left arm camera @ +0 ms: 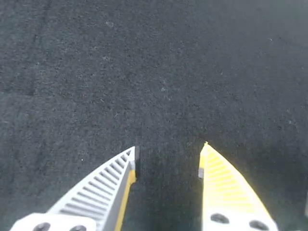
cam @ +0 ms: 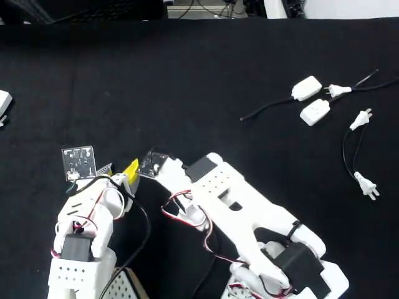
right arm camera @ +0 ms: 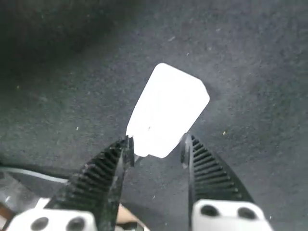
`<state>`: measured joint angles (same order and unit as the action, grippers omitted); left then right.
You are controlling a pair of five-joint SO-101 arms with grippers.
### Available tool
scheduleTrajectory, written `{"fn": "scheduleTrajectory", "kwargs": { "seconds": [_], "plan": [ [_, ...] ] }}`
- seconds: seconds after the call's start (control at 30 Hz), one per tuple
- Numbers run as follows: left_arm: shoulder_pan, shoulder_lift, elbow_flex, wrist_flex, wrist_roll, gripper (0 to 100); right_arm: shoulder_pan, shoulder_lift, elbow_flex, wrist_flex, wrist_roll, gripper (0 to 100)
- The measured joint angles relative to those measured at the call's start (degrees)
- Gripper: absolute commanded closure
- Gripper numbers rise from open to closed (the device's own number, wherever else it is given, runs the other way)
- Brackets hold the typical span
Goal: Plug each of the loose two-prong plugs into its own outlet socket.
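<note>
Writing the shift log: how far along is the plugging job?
Nothing looks done: the plugs and sockets lie at the high view's right side, none looking plugged in. In hand: the right claw sits at a white block, grip unclear; the left claw is open over bare cloth. Every plugging remains.

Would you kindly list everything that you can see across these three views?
table cloth: one, black, covering the table.
outlet sockets: two, white, far right part of the table, side by side.
two-prong plugs: three, white on black cables, right of the sockets.
white block: one, perhaps another socket, on the cloth at the right gripper's tips.
white object: one, at the table's left edge, cut off.
arms: two, white, near edge.
left gripper: white and yellow, open over bare cloth.
right gripper: black, open.
</note>
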<state>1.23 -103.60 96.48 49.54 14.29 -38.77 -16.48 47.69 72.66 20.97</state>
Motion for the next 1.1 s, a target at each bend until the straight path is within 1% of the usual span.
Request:
{"fn": "scheduleTrajectory", "kwargs": {
  "seconds": [0.4,0.47,0.57,0.6,0.63,0.7,1.1],
  "plan": [
    [0.0,0.0,0.0,0.0,0.0,78,-0.4,-1.8,7.6,-8.3,0.0,83.5],
    [0.0,0.0,0.0,0.0,0.0,78,-0.4,-1.9,8.4,-9.0,0.0,86.8],
    [0.0,0.0,0.0,0.0,0.0,78,-0.4,-1.9,8.5,-9.2,0.0,97.3],
    [0.0,0.0,0.0,0.0,0.0,78,0.0,-1.9,8.5,-9.2,0.4,99.1],
    [0.0,0.0,0.0,0.0,0.0,78,0.0,-2.0,8.5,-9.5,1.2,97.9],
    [0.0,0.0,0.0,0.0,0.0,78,0.1,-2.0,8.5,-9.9,4.0,98.8],
    [0.0,0.0,0.0,0.0,0.0,78,0.1,-2.0,9.0,-14.7,23.6,98.7]
  ]
}}
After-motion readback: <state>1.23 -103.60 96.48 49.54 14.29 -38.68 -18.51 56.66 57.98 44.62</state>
